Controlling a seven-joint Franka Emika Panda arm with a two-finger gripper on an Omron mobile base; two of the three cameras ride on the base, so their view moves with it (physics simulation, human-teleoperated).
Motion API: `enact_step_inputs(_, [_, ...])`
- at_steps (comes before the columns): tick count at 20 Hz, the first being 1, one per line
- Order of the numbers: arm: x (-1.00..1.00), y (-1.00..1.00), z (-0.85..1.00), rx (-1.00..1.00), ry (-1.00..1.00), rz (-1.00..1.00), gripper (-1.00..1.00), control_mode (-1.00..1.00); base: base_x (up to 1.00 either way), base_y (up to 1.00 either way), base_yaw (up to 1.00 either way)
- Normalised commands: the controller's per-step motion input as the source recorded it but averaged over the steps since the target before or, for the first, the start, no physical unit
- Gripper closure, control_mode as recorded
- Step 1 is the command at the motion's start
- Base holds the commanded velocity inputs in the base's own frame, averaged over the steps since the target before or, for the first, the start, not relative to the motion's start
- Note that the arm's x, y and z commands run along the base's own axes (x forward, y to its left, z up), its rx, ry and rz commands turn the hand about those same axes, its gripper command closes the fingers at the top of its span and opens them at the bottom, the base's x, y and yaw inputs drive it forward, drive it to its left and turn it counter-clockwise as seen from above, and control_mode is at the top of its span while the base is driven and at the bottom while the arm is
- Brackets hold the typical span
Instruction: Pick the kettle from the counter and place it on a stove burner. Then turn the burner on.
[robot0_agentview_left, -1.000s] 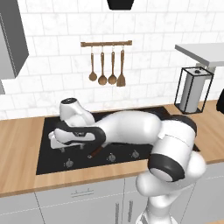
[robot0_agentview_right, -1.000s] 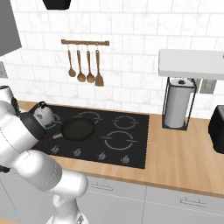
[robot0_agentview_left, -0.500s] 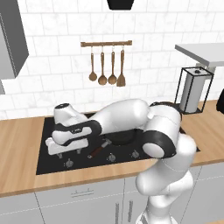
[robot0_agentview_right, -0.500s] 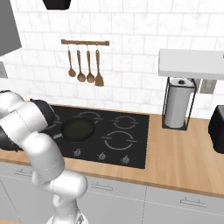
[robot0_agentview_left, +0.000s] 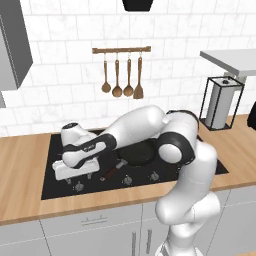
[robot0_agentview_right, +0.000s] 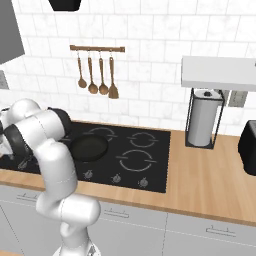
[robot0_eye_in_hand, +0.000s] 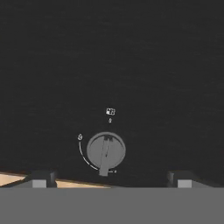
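Low over the flat black glass cooktop (robot0_agentview_left: 200, 167), the end effector (robot0_eye_in_hand: 109, 179) stood spread, a round silver knob (robot0_eye_in_hand: 106, 151) between its tips at 12 o'clock; the kettle was hidden.

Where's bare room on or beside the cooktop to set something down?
Free: the big broken ring right of the frying pan, the back ring behind it, and the counter between stove and paper towel holder. Crowded: the stove's left, under the arm.

stove (robot0_agentview_left: 210, 167): black glass, smooth
knob (robot0_eye_in_hand: 106, 151): grey metal, matt
counter (robot0_agentview_right: 210, 180): light wood, plank grain
arm (robot0_agentview_left: 187, 200): glossy white
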Motion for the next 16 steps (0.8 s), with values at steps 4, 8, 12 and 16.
enact_step_inputs(4, [0.00,0.00,-0.33,0.01,0.00,-0.07,-1.00,-1.00,0.00,0.00,0.00])
enact_step_inputs(8, [0.00,0.00,-0.32,0.01,0.00,-0.08,-1.00,-1.00,0.00,0.00,0.00])
enact_step_inputs(12, [0.00,0.00,-0.26,0.01,0.00,-0.09,-1.00,-1.00,0.00,0.00,0.00])
enact_step_inputs(16, [0.00,0.00,-0.13,0.00,0.00,-0.09,-1.00,-1.00,0.00,0.00,0.00])
